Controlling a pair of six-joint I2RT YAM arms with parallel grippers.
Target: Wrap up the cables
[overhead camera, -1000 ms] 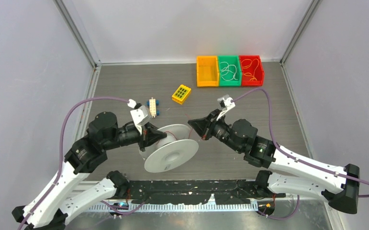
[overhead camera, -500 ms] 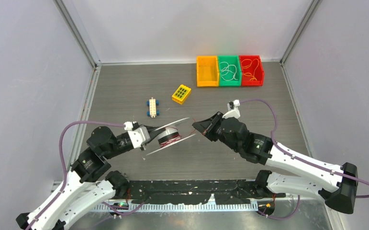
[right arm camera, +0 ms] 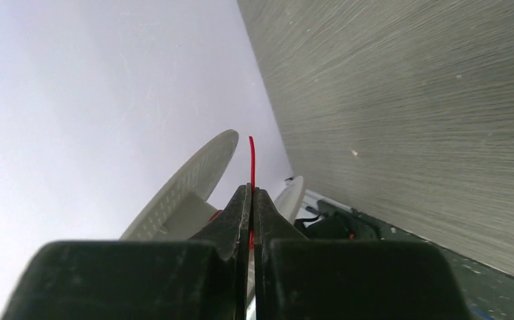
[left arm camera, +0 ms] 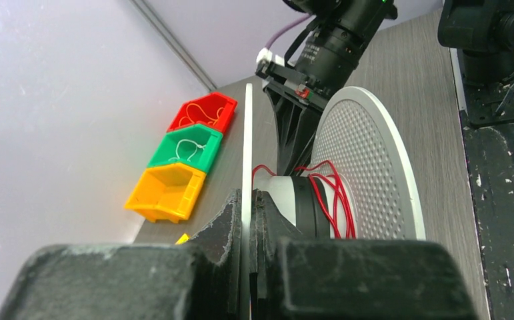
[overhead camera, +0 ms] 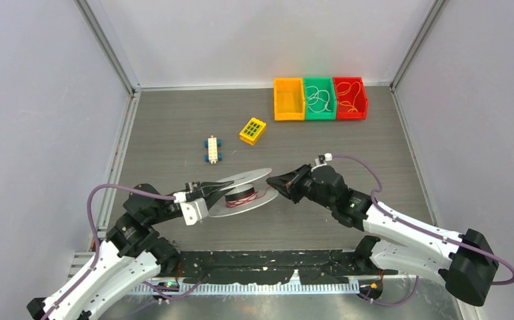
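Cables [left arm camera: 329, 200]: a few loose red turns on spool [overhead camera: 249, 175] hub, tail end pinched in closed right tool [right arm camera: 251, 193] just beside the rim. Spool flange clamped edge-on in left tool [left arm camera: 247, 200], tilted. Looks mostly wound, going by the short run from hub to tool. Left to do: lay on the short tail, tuck the end.
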